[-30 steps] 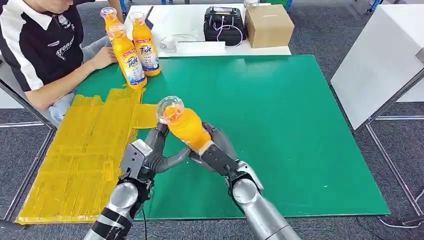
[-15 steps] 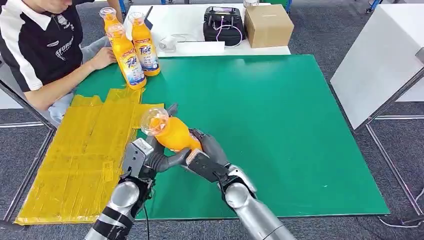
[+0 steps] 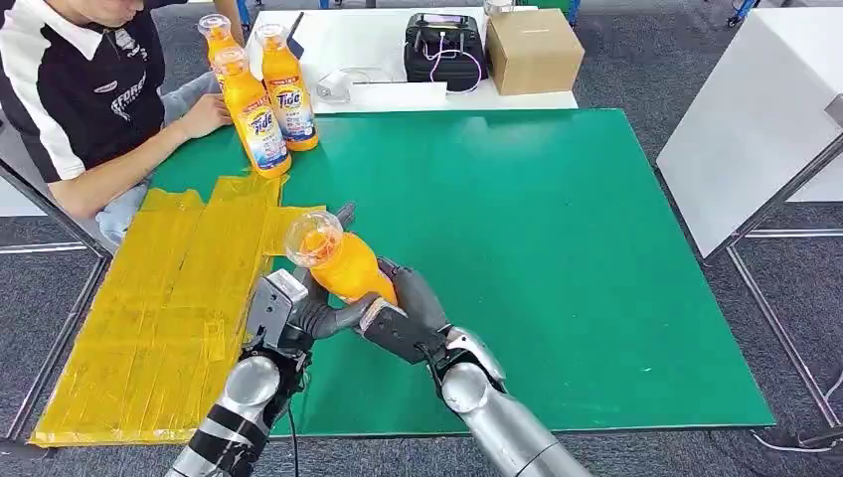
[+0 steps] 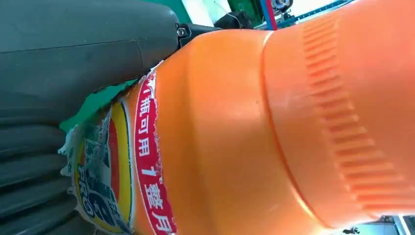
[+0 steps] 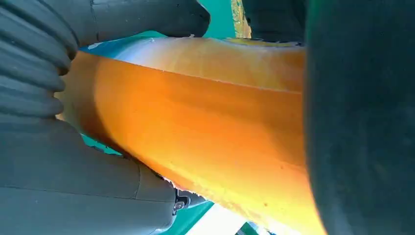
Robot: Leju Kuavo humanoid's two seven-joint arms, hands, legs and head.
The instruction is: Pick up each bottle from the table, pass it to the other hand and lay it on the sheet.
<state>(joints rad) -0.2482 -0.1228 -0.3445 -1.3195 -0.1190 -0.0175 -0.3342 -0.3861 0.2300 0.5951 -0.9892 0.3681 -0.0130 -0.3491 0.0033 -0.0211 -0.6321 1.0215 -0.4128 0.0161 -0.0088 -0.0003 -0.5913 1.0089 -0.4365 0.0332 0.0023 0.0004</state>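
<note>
The green table is carrying a yellow sheet on its left, seemingly where bottles are being laid. Both hands are meeting over its edge: the right hand and the left hand are both gripping one tilted orange bottle, likely for the handover.

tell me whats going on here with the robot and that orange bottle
Both robot hands are on one orange bottle above the green table: the right robot hand grips its lower part and the left robot hand touches it, mid-handover. Three more bottles stand beside a seated person. The yellow sheet holds no bottle.
</note>
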